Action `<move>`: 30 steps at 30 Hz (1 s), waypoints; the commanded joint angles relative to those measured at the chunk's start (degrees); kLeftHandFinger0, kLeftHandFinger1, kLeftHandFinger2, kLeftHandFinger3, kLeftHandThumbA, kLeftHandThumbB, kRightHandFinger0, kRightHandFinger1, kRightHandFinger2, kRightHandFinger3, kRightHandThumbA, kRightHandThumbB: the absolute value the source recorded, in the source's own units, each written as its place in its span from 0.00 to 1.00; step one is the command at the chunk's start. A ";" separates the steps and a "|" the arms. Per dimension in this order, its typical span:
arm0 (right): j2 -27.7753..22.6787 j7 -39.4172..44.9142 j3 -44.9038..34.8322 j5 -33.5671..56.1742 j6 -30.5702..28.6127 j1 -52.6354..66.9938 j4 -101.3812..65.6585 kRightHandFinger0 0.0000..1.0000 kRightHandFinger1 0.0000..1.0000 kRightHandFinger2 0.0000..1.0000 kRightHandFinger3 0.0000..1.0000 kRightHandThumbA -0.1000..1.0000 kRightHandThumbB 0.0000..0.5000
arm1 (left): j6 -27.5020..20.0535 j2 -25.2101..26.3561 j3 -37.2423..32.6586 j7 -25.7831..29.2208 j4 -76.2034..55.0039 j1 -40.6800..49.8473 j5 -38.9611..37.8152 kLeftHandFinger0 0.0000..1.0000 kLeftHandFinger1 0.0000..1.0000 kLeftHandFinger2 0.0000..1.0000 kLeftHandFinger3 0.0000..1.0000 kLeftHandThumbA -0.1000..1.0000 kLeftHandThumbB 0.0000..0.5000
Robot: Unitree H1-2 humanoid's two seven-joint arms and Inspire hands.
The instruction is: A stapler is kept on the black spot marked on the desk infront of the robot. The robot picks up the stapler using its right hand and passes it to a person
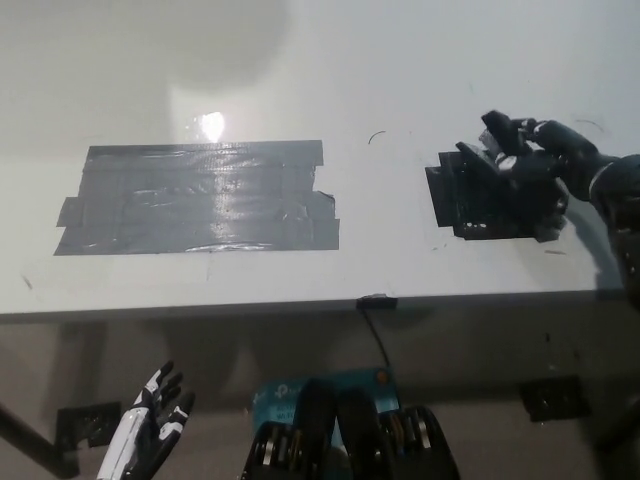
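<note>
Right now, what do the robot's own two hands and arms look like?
The left hand is white on its back with black fingers, on a slim white forearm. The right hand is all black, with chunky jointed fingers and a few shiny glints, and it joins a thick, rounded black forearm. I can see no cables or markings on either.

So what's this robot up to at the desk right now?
Its black right hand is over a small black patch on the right of the white desk. Dark on dark, a stapler can't be told apart there, nor whether anything is held. A large grey tape patch lies to the left. The white left hand rests open, low beside the desk's front edge.
</note>
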 commanded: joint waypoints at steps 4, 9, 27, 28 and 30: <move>1.39 2.49 -5.17 8.59 6.58 -3.56 -5.34 0.00 0.48 0.86 0.93 0.00 0.32 | -1.33 0.86 -0.09 -0.73 -0.98 -0.26 -0.13 0.81 0.98 1.00 1.00 0.72 0.98; 2.88 3.49 -11.63 16.91 6.58 -4.18 -4.29 0.00 0.34 0.71 0.77 0.00 0.28 | -1.78 0.94 -0.12 -0.81 -0.59 -0.44 -0.07 0.83 0.98 1.00 1.00 0.70 0.97; 7.41 -5.02 -11.24 55.31 6.58 -8.38 -6.50 0.00 0.10 0.61 0.65 0.00 0.22 | -2.30 0.79 -0.15 -0.63 -0.25 0.48 0.18 0.80 0.97 1.00 1.00 0.65 0.97; 7.90 -3.20 -11.63 53.65 6.58 -9.31 -5.62 0.00 0.13 0.63 0.67 0.00 0.21 | -2.63 0.77 -0.20 -0.67 -0.12 0.60 0.16 0.80 0.97 1.00 1.00 0.64 0.97; 8.06 -2.80 -11.10 53.14 6.58 -10.36 -4.87 0.00 0.14 0.63 0.65 0.00 0.23 | -2.74 0.74 -0.21 -0.61 -0.12 0.65 0.22 0.81 0.96 0.99 1.00 0.64 0.99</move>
